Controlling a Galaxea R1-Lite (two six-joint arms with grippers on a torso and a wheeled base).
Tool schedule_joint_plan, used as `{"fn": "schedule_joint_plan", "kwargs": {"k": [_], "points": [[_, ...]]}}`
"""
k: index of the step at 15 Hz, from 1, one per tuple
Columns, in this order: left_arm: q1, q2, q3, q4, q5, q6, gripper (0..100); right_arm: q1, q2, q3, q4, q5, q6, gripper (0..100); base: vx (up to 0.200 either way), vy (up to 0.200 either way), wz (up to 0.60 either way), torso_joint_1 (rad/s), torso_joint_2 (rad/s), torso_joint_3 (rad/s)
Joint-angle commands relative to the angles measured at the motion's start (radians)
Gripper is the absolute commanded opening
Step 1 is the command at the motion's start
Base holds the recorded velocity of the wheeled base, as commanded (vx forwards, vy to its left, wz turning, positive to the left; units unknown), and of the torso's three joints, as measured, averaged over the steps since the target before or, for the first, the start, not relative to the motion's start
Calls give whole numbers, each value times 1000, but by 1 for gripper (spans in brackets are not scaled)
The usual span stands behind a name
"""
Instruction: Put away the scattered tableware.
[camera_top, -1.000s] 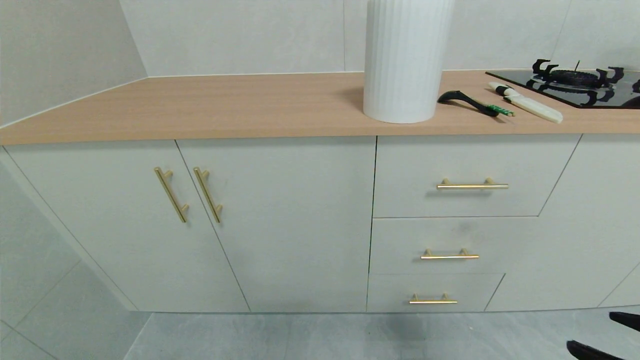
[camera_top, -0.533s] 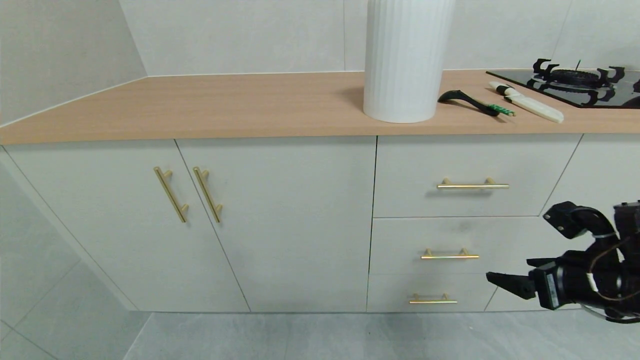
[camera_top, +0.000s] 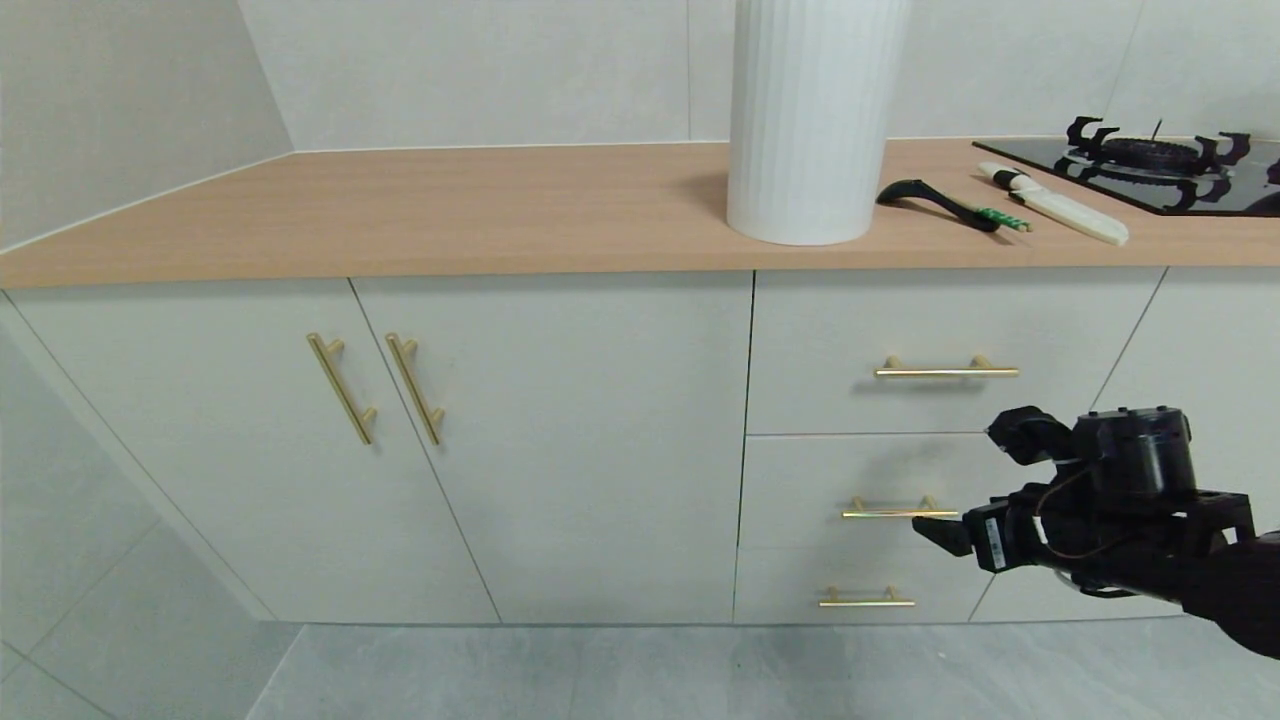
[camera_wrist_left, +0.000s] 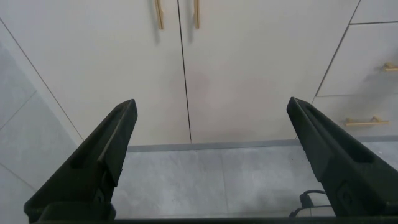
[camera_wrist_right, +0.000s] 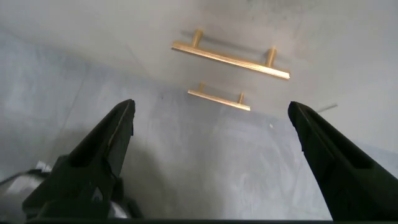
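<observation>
My right gripper (camera_top: 958, 480) hangs wide open and empty in front of the drawer stack. The middle drawer handle (camera_top: 898, 513) is just ahead of it, framed between my spread fingers (camera_wrist_right: 106, 155) in the wrist view, with the bottom drawer handle (camera_top: 865, 602) below and the top drawer handle (camera_top: 945, 372) above. My left gripper (camera_wrist_left: 211, 104) is also spread wide, holding nothing, low over the grey floor (camera_wrist_left: 205, 180) and facing the two cabinet doors (camera_wrist_left: 249, 74).

The tableware lies well above my right gripper, on the wooden countertop (camera_top: 450, 210). A black spoon (camera_top: 945, 207) and a white knife (camera_top: 1050, 205) rest side by side, apart from each other, between a tall white ribbed container (camera_top: 808, 120) and the gas hob (camera_top: 1150, 165). Both lie back from the counter's front edge.

The cabinet fronts are flat and closed. The floor runs open along their base.
</observation>
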Motion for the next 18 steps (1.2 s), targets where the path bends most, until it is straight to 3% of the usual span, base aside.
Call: {"fn": "schedule_joint_plan", "kwargs": {"k": [1,3,6,8,18], "points": [[0,1,0,0,0,0,100,-2,100,8,-64,0,13,100,0,0,0,0,0,0],[0,1,0,0,0,0,100,-4,158,3,-143,-23,15,100,0,0,0,0,0,0],[0,1,0,0,0,0,100,-4,310,-14,-376,-115,33,100,0,0,0,0,0,0],[0,1,0,0,0,0,100,-7,370,-37,-442,-124,38,100,0,0,0,0,0,0],[0,1,0,0,0,0,100,-46,519,-173,-445,-190,75,100,0,0,0,0,0,0]]}}
